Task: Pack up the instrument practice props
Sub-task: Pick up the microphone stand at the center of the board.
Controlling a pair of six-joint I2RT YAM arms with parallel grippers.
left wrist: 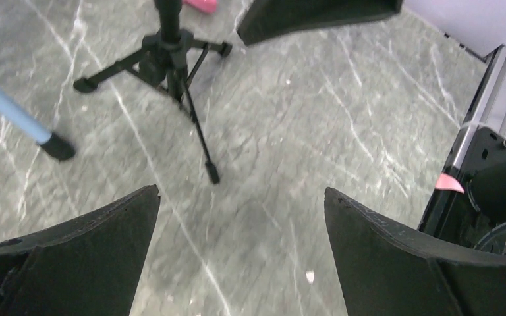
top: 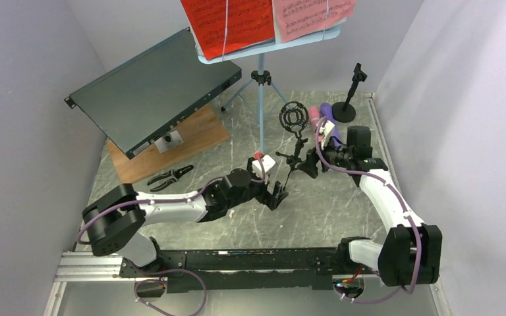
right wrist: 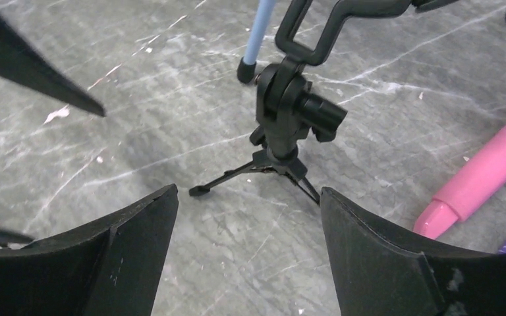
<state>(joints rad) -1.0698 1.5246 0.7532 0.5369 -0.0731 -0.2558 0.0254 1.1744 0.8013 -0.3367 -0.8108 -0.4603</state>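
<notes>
The light-blue music rack stands at the back on tripod legs, holding a red page and a pink page; I see no white page. A black tripod mic support with a ring cradle stands mid-table, also in the left wrist view and the right wrist view. A second support with a round base stands at the back right. The pink microphone and purple microphone lie beside it. My left gripper is open and empty, just short of the tripod. My right gripper is open and empty, facing it.
A large dark flat metal box leans tilted over a wooden board at the back left. Black pliers lie in front of the board. Grey walls close in both sides. A metal rail runs along the right edge.
</notes>
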